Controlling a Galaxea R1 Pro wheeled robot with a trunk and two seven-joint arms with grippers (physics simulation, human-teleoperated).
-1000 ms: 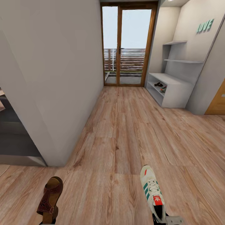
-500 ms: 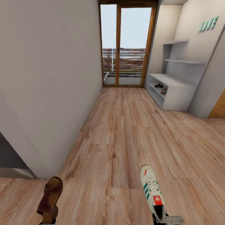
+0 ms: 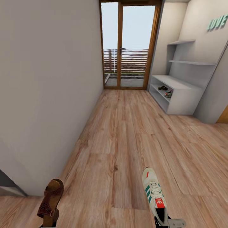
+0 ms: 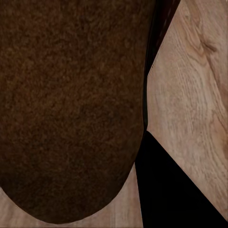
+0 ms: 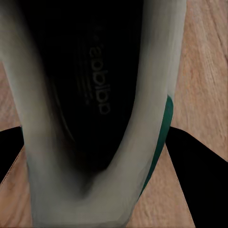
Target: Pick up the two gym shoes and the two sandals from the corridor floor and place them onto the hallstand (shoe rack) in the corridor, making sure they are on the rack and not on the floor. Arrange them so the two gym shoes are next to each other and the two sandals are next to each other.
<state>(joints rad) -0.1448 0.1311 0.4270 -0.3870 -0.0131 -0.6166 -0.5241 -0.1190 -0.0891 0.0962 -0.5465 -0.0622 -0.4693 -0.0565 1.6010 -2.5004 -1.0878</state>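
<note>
Sandal (image 3: 50, 202) in left pincer, sneaker (image 3: 154, 195) in right.

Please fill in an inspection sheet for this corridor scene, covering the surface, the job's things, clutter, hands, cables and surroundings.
Surface: wood-plank corridor floor, bare along the middle.
Job's things: brown sandal held up at the left; striped gym shoe held up at the right; on the hallstand, a dark shoe and a light shoe sit side by side on an open shelf, too small to identify.
Clutter: nothing seen.
Hands: left hand and right hand sit at the frame's bottom edge, each carrying its shoe.
Cables: nothing seen.
Surroundings: grey wall to the left, glass balcony door ahead, green wall letters.
</note>
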